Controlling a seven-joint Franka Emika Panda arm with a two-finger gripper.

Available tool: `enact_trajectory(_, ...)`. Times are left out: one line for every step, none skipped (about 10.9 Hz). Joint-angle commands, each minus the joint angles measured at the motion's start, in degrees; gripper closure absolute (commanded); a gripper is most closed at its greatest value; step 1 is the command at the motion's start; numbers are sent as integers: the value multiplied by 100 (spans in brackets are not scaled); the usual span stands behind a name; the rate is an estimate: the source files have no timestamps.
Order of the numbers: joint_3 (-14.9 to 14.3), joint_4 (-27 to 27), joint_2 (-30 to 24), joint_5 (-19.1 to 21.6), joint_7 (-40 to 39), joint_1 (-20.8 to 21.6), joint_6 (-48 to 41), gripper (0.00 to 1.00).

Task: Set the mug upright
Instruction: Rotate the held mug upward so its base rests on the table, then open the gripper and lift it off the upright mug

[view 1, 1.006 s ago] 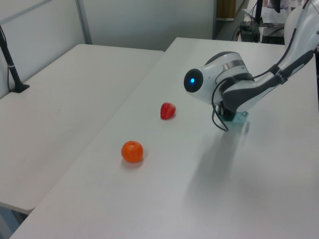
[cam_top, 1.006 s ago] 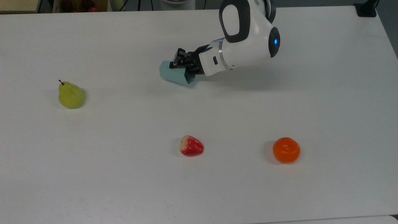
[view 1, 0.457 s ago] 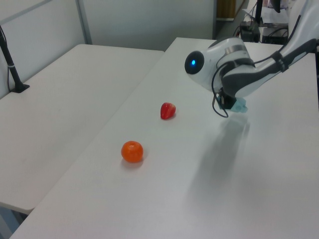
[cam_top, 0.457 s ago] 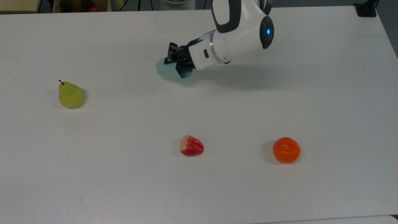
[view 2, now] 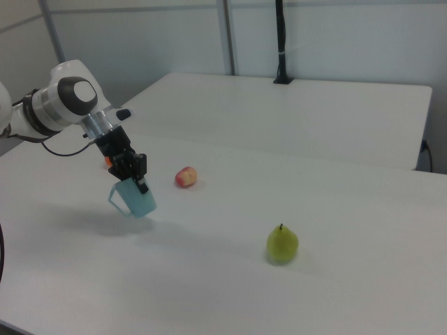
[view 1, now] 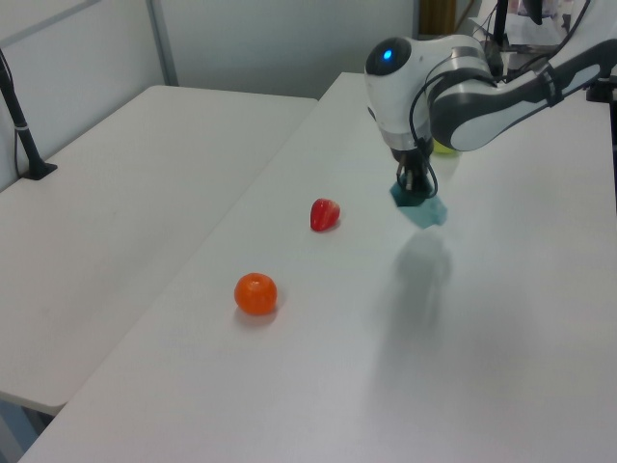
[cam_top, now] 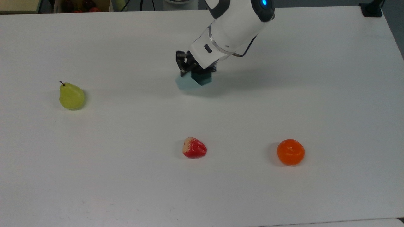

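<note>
Gripper (cam_top: 189,70): clamped on the mug's rim, upper centre of the top view.
Mug (cam_top: 187,83): held tilted, mouth up, near the table (cam_top: 126,189); in the right view (view 2: 134,197) it hangs below the fingers.
Strawberry (cam_top: 194,148): lower centre.
Orange (cam_top: 290,152): lower right.
Pear (cam_top: 71,96): far left.

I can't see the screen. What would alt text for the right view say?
A white robot arm's claw grips the rim of a pale blue mug, tilted with its base near the white table. A red-and-cream fruit lies beyond it, and a green pear stands nearer the right view's right.
</note>
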Motion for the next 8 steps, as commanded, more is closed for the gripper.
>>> enact_trajectory(29,-354,-132,863,-823,-151,1203,100)
enact_trajectory(29,-390,-124,1291,-1269,-221,1362,100)
enact_trajectory(29,-425,-124,1860,-1944,-291,1372,100)
enact_trajectory(29,-460,-141,2397,-2742,-387,1355,100)
enact_trajectory(29,-548,-158,2776,-3568,-493,1346,100)
enact_trajectory(29,-583,-141,2963,-4177,-546,1354,100)
enact_trajectory(29,-636,-124,2973,-4444,-555,1389,99)
enact_trajectory(29,-636,-106,2982,-4499,-555,1511,97)
